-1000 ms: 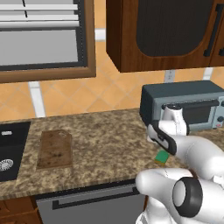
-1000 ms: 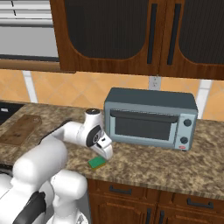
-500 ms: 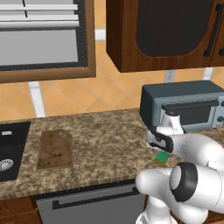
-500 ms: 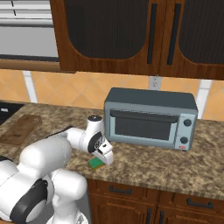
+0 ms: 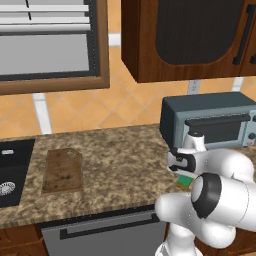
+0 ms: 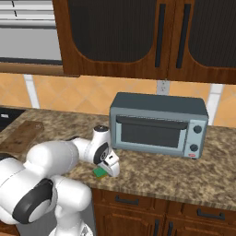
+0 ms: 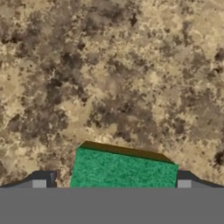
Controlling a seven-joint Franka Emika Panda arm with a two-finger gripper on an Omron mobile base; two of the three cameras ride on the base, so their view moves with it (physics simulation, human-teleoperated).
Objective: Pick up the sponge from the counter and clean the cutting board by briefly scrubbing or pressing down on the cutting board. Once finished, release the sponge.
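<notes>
Lying flat on the counter [image 7: 131,65], green-topped sponge [image 7: 124,168] shows a yellow-brown side.

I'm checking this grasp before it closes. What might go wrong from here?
The sponge sits between the open gripper fingertips but looks slightly skewed, so closing might pinch a corner and twist it loose. It also lies near the counter front edge, so a nudge could push it off. The cutting board is far across the counter, beside the sink, so a weak grip may drop it on the way.
</notes>
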